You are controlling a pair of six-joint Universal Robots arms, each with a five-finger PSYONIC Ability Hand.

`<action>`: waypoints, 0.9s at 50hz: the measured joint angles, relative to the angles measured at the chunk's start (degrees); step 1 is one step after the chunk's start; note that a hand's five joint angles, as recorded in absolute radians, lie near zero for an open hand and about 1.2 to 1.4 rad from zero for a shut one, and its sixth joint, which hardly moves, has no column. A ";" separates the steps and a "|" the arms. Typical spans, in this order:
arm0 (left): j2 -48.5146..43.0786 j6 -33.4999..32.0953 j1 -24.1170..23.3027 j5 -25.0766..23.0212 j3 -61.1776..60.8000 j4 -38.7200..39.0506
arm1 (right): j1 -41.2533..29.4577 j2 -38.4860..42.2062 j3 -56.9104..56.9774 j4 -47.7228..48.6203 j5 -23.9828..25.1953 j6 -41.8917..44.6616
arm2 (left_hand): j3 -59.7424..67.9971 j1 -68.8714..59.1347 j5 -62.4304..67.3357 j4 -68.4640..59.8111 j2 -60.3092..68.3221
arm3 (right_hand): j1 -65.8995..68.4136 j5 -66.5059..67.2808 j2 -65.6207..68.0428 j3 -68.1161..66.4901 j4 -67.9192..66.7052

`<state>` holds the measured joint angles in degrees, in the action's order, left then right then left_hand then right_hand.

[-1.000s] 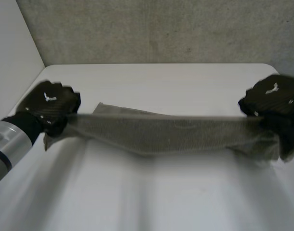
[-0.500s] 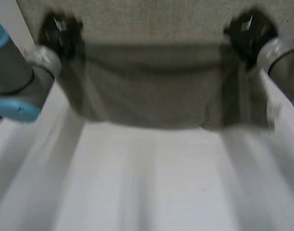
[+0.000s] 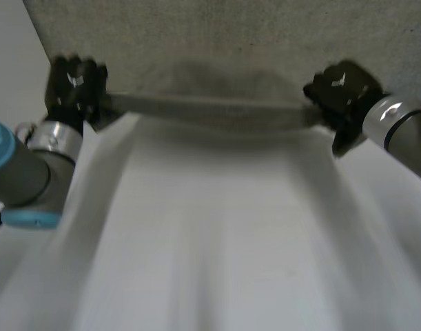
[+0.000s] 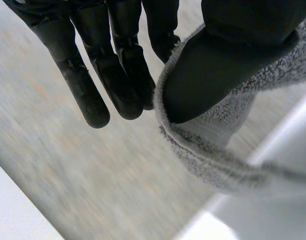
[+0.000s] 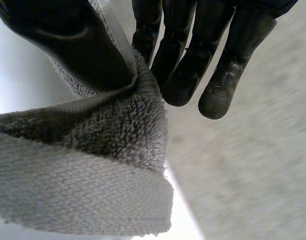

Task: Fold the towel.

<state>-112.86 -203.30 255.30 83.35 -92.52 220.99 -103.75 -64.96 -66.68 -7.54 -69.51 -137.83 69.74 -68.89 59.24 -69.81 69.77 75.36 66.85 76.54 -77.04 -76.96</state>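
A grey towel (image 3: 203, 110) is stretched as a narrow band between my two hands at the far side of the white table (image 3: 217, 234), near the grey back wall. My left hand (image 3: 74, 86) holds its left end, and in the left wrist view the thumb (image 4: 213, 70) pinches the terry cloth (image 4: 228, 160) against the fingers (image 4: 112, 65). My right hand (image 3: 340, 93) holds the right end; there the thumb (image 5: 77, 45) presses the towel's hemmed corner (image 5: 92, 175) against the fingers (image 5: 193, 55).
The grey textured back wall (image 3: 231, 41) rises right behind the towel and both hands. A pale side wall (image 3: 14, 76) stands at the left. The grey left arm with its light-blue cap (image 3: 17, 179) reaches over the table's left part.
Both hands have carried the towel from the near middle of the table up and away to the far edge. The cloth hung as a wide sheet midway and now shows as a thin band.
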 measured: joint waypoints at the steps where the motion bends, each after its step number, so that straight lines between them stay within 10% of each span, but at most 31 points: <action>1: -0.79 -0.02 0.20 -0.14 -1.59 0.02 | -0.02 1.09 -0.43 -1.00 0.04 0.23 | 0.00 0.00 0.00 0.00 0.00 | 0.00 0.00 0.00 0.00 0.00; 12: -6.26 -0.24 0.23 -2.14 -8.26 0.00 | -0.42 12.36 -3.45 -10.97 -0.90 5.07 | 0.00 0.00 0.00 0.00 0.00 | -0.75 -0.92 -0.99 0.82 0.89; 22: -5.57 -0.01 0.09 -2.31 -8.64 -0.41 | 0.24 7.21 -11.30 -4.79 -0.66 -3.31 | 0.00 0.00 0.00 0.00 0.00 | -56.62 -60.66 -57.53 58.19 58.70; 45: 0.18 0.13 -0.44 -2.30 -12.41 -0.47 | 2.03 -12.70 -39.32 10.78 -0.76 -20.29 | 0.00 0.00 0.00 0.00 0.00 | -47.48 -48.56 -49.55 49.47 49.48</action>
<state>-112.68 -203.17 254.85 81.05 -104.93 220.52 -101.73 -77.67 -106.00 3.23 -70.27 -158.12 69.74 -68.90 59.24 -69.82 69.77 27.88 18.29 26.99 -27.57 -27.48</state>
